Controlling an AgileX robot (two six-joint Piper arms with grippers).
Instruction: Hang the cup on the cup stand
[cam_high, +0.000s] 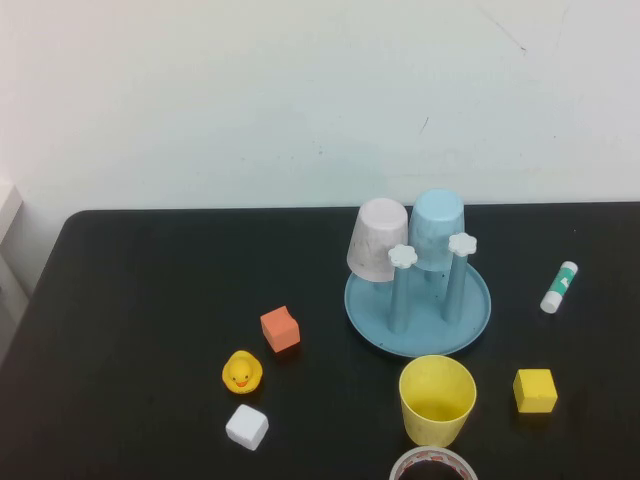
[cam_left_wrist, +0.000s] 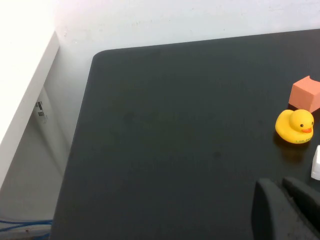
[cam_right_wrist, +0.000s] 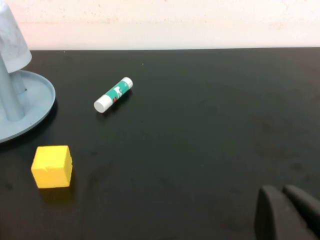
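Observation:
The yellow cup (cam_high: 437, 398) stands upright, mouth up, on the black table just in front of the cup stand (cam_high: 418, 318). The stand's two front pegs, topped by white flower knobs (cam_high: 402, 256), are bare. A pale pinkish-white cup (cam_high: 378, 238) and a light blue cup (cam_high: 437, 228) hang upside down on the back pegs. Neither arm shows in the high view. My left gripper (cam_left_wrist: 279, 186) is shut and empty over the table's left part. My right gripper (cam_right_wrist: 281, 192) is shut and empty over the table's right part, with the stand's rim (cam_right_wrist: 35, 107) in its view.
An orange cube (cam_high: 280, 329), a rubber duck (cam_high: 242, 372) and a white cube (cam_high: 247, 427) lie left of the stand. A yellow cube (cam_high: 535, 390) and a glue stick (cam_high: 559, 287) lie to its right. A tape roll (cam_high: 433, 465) sits at the front edge.

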